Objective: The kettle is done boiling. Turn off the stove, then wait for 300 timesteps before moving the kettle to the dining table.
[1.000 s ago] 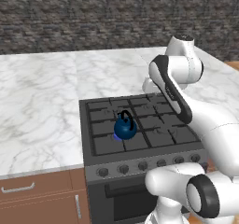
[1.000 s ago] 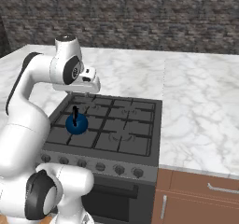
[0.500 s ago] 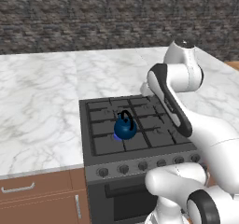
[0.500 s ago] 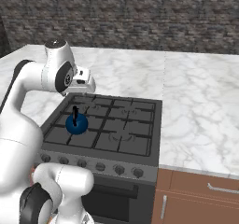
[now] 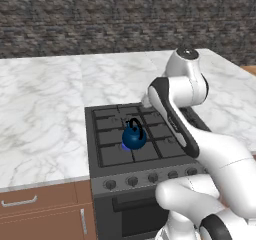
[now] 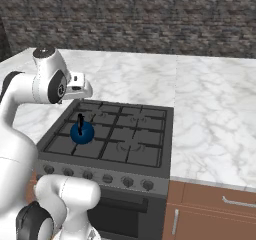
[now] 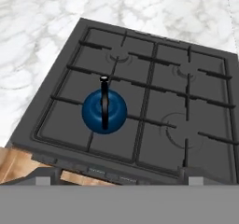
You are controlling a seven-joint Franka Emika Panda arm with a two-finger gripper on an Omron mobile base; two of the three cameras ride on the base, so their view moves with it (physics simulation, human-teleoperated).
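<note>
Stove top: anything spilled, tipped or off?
Nothing stands out. The kettle sits upright on the stove grates at a front burner, handle up, no spill around it. The gripper hangs above it, open and apart from it.

The arm [image 5: 175, 114] doesn't hide the stove [image 5: 112, 156]'s right rear burner.

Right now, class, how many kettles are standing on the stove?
1. The blue kettle sits upright on the grates at the front-left of the stove. Nothing in these views hides a second one.
</note>
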